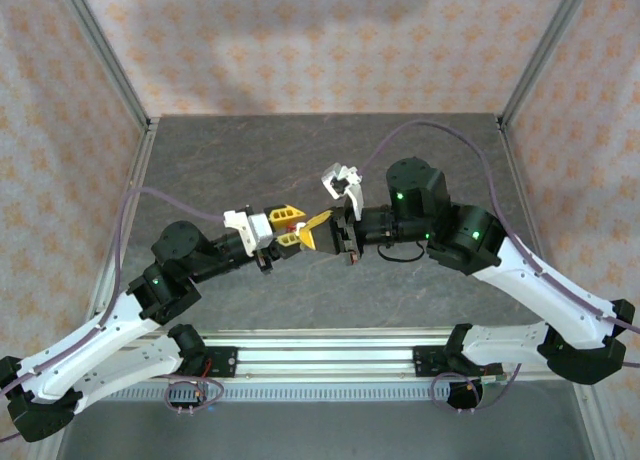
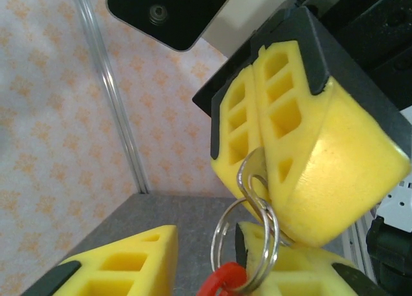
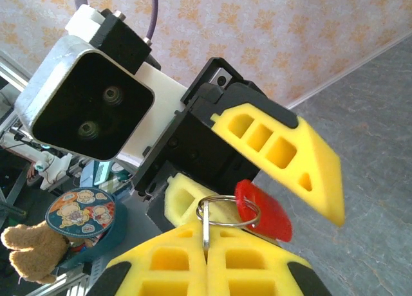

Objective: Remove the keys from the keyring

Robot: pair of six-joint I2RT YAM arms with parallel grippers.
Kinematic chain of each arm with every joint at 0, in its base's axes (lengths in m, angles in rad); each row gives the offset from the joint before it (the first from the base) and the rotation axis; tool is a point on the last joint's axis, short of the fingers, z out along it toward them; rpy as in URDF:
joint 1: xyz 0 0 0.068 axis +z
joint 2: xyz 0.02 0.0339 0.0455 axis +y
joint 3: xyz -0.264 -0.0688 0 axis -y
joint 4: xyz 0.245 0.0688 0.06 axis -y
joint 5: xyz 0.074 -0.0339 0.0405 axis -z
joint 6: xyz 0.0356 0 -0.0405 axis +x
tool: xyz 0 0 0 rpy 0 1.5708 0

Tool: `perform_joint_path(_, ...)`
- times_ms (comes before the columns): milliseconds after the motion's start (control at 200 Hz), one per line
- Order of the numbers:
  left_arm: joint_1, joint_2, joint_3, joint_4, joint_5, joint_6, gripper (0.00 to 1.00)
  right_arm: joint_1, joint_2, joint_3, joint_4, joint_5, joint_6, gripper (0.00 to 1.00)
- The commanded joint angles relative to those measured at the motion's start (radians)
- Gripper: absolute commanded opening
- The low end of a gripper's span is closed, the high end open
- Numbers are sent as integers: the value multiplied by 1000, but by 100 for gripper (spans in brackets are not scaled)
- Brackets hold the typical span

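Left gripper (image 1: 298, 227): just left of the right gripper (image 3: 206, 244), tip to tip, jaws apart. Its fingers (image 3: 283, 151) straddle the keyring (image 3: 265, 212). Wrist views don't settle whether a pad touches the red tab, but it looks unclamped.

Keyring: dangles just off the right gripper's tips, with the red tab on the side of the wire loop away from them.

Key (image 2: 250, 161): head threaded on the loop, shaft pinched in the right gripper, which is clamped tight on it.

Handling: key and loop are light, rigid, slick metal. The loop is likely springy split wire and will swivel or skate off foam pads. Grab the red tab flat-on, since it's the broadest face, not the wire. The grip on the shaft looks right because it leaves the head free to wind off.
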Motion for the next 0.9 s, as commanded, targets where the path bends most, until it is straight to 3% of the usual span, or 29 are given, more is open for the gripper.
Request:
perform_joint_path(0, -7, -2, 38, 35, 28, -10, 29, -7, -19, -4, 44, -16, 12, 0)
perform_joint_path(145, -6, -1, 41, 30, 36, -13, 17, -9, -27, -4, 51, -16, 12, 0)
perform_joint_path(235, -7, -2, 43, 35, 43, -19, 15, -20, -27, -11, 56, -24, 20, 0)
perform_joint_path(400, -7, 2, 71, -21, 64, -20, 0, -37, -36, -25, 64, -18, 21, 0)
perform_joint_path(896, -7, 13, 128, -154, 37, -117, 0, -8, -150, -153, 124, 134, -307, 0)
